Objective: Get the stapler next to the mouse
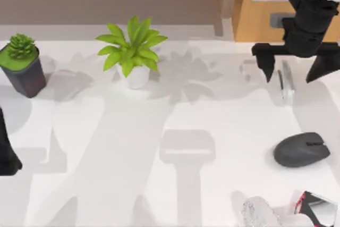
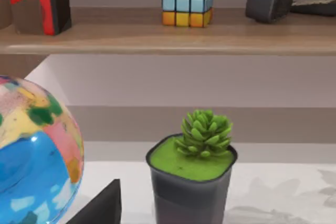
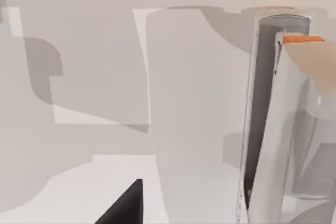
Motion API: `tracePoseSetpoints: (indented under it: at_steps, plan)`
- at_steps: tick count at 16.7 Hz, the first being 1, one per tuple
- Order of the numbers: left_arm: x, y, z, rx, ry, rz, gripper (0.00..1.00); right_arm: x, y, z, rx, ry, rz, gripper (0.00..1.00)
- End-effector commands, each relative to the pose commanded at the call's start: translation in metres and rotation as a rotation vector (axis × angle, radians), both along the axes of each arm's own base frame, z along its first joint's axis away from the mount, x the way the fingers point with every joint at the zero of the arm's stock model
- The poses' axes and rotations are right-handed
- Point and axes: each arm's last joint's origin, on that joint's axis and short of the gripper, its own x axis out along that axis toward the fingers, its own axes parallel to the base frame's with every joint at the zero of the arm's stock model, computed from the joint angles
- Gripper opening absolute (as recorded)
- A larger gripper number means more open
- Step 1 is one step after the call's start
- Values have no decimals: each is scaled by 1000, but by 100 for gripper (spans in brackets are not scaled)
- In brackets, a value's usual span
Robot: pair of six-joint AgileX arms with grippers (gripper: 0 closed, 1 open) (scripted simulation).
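Right gripper [image 1: 295,67]: we hover wide open over the stapler [image 1: 287,82], far right, holding nothing.
Mouse [image 1: 301,149]: nearer, well apart.
Left arm [image 1: 6,150]: parked left.

A rendered home-office setting: a white counter [image 1: 106,147] with potted plants [image 1: 133,51], a computer mouse [image 1: 301,149], and a wooden shelf [image 2: 168,35] holding a puzzle cube [image 2: 187,1].
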Motion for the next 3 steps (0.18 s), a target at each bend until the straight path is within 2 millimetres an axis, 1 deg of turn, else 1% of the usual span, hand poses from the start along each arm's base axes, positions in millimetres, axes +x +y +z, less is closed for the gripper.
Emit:
tracePoseSetpoints:
  at_steps: [3]
  plan:
    - [0,0,0,0,0,0,100,0,0,0,0,0,0,100]
